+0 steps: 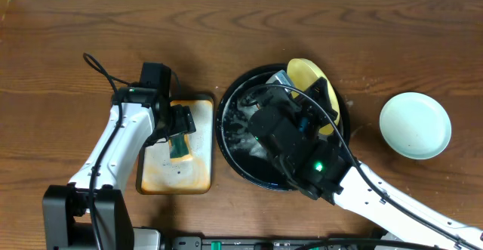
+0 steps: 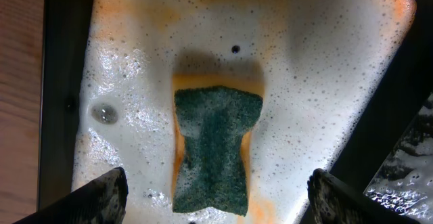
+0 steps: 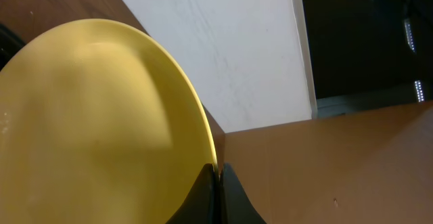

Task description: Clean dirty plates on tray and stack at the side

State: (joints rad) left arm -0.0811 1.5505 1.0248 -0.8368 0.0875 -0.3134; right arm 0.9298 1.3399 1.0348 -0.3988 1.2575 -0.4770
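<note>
Across mid-frame overhead, the black tray [image 1: 230,148] sits on the tabletop [image 1: 60,38]; right jaws clamp the rim of the tilted yellow plate [image 1: 306,72] above its upper right. Left jaws hang apart over the sponge [image 2: 215,149]. Edge grip looks thin: carry slowly.

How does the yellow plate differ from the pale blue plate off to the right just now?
The yellow plate is pinched at its rim by the right gripper and tilted up over the black tray. The pale blue plate lies flat on the table beside the tray, untouched. Their colours differ too. Both are round, shallow and similar in size.
</note>
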